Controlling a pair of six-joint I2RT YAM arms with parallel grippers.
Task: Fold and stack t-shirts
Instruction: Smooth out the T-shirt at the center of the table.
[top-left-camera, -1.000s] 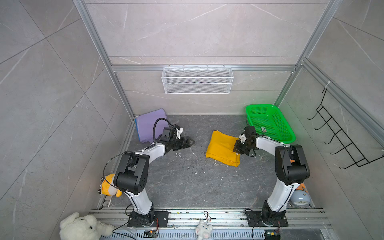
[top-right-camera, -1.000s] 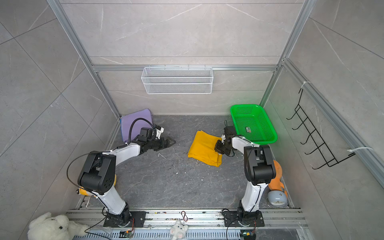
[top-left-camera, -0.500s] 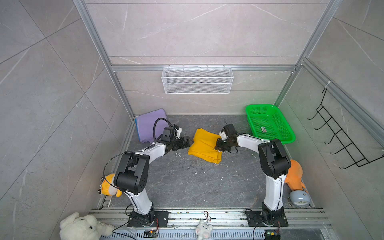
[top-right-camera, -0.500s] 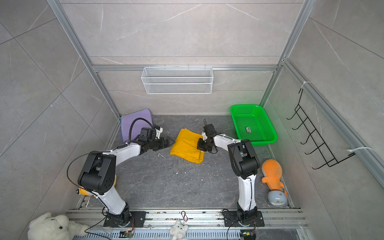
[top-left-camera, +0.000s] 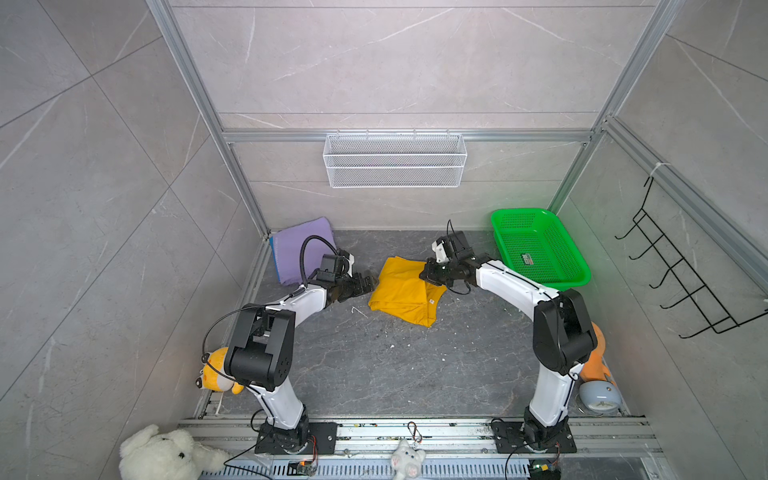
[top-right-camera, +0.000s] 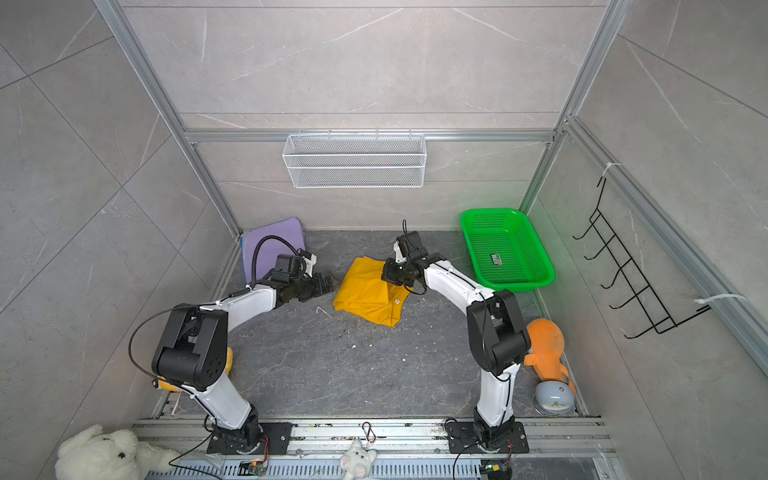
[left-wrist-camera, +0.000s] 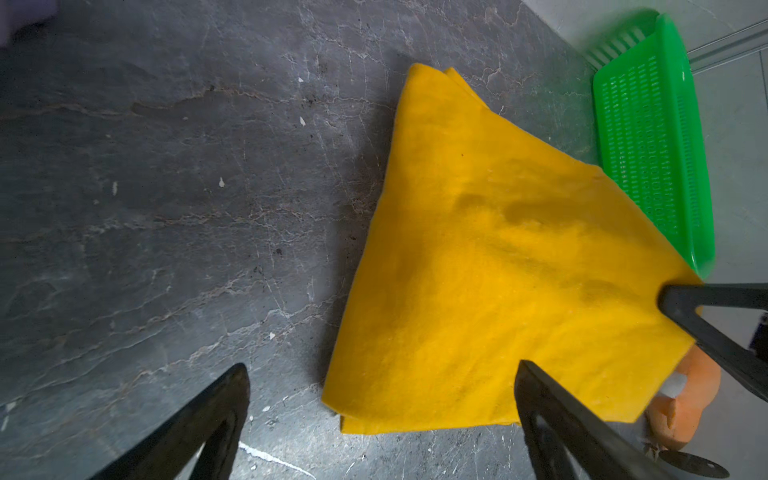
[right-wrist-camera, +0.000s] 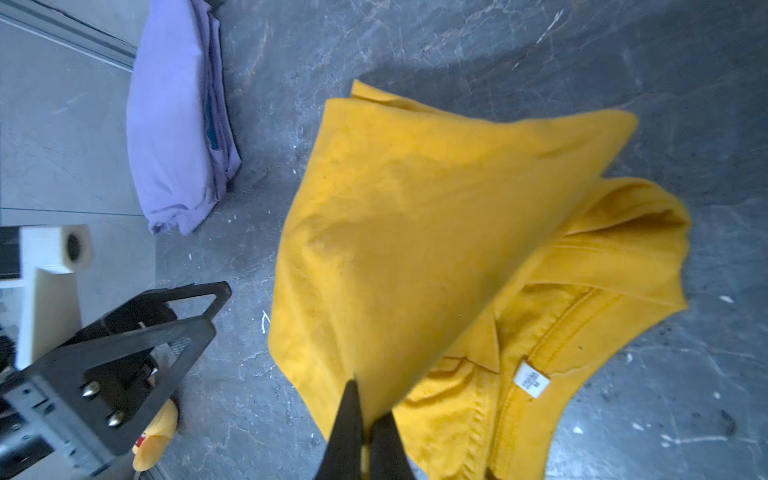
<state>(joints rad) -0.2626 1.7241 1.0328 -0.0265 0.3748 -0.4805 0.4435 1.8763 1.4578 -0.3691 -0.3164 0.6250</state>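
Both end effectors are attending the yellow t-shirt (top-left-camera: 399, 293): right end effector (right-wrist-camera: 366, 419) pinching its lifted fold, probably to carry it; left end effector (top-left-camera: 368, 282) hovering spread just beside it.

The mustard-yellow cotton t-shirt (top-left-camera: 397, 291) has been dragged across the dark counter (top-left-camera: 395, 365), away from the green plastic mesh basket (top-left-camera: 582, 276). It now lies just beside the left tool (top-left-camera: 370, 284). The right tool (top-left-camera: 426, 274), pinching the shirt's edge, has travelled with it. A white neck label (top-left-camera: 432, 300) now shows, and the orange plush toy (top-right-camera: 544, 345) shows more fully.
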